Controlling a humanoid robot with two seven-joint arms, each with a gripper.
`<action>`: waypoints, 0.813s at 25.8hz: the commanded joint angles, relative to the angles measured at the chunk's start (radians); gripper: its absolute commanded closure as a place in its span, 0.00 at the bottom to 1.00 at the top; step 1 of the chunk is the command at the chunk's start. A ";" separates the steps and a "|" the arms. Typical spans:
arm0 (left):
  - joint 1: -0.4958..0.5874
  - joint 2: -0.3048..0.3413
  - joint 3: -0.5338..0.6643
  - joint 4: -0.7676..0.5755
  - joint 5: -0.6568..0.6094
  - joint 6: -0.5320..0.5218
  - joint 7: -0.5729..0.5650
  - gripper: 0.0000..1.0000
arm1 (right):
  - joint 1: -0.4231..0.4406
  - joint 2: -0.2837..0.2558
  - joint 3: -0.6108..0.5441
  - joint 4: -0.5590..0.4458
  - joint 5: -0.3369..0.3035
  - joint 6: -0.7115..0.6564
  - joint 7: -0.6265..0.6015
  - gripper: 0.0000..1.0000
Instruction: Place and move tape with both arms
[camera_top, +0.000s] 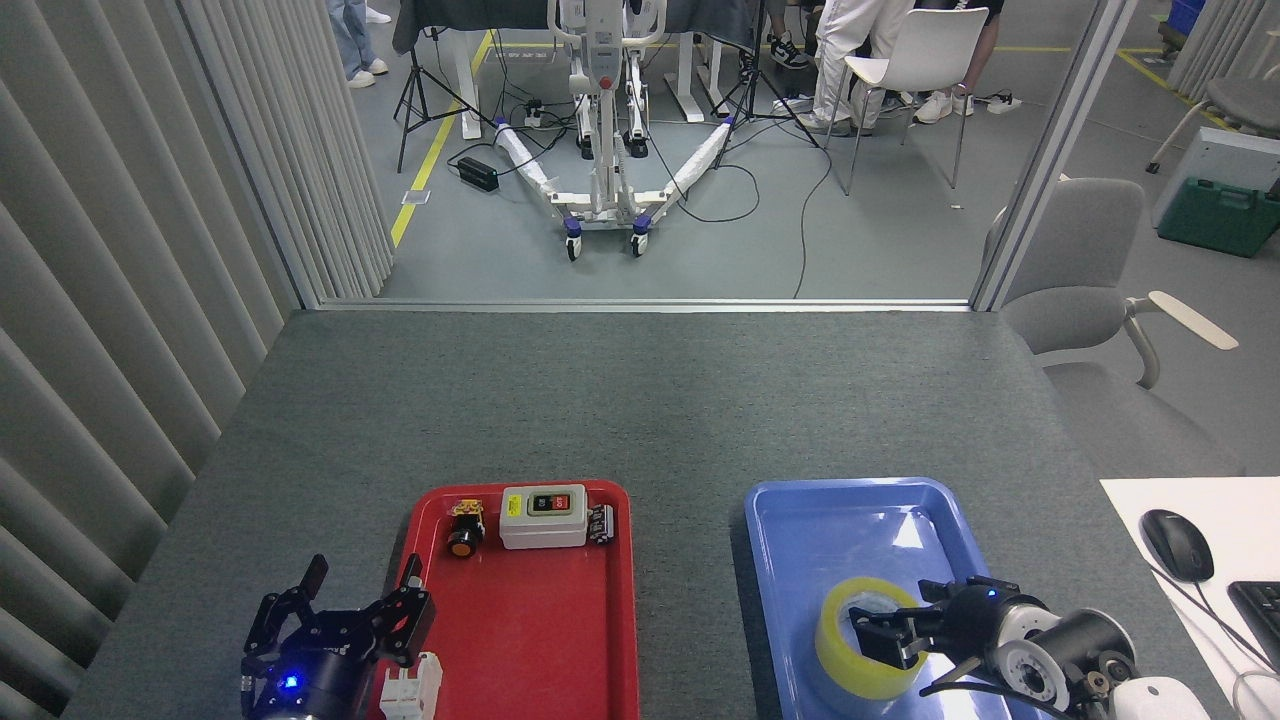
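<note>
The tape (850, 668), a yellow translucent roll, lies flat in the blue tray (800, 540) with its hole facing up, near the tray's front. My right gripper (912, 622) reaches in from the lower right. One dark finger sits inside the roll's core and the others are outside its right wall, but the gripper is open and not holding the wall. My left gripper (360, 592) hovers at the lower left, over the left edge of the red tray (560, 640), fingers spread with nothing between them.
The red tray's far end holds an orange-tipped push button (462, 536), a white switch box (543, 517) and a small black part (600, 523). A white connector (410, 686) lies by my left gripper. A mouse (1176, 543) sits on a white desk at right.
</note>
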 joint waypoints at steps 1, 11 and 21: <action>0.008 -0.002 0.001 -0.007 0.000 0.002 0.035 0.00 | 0.033 0.013 -0.067 0.000 0.028 -0.019 -0.262 0.02; 0.027 -0.060 0.070 -0.002 -0.009 -0.062 0.139 0.00 | 0.249 0.116 -0.142 0.003 0.300 0.123 -1.098 0.02; 0.041 -0.046 0.080 0.003 -0.015 -0.053 0.182 0.00 | 0.280 0.134 -0.134 0.003 0.298 0.212 -1.092 0.02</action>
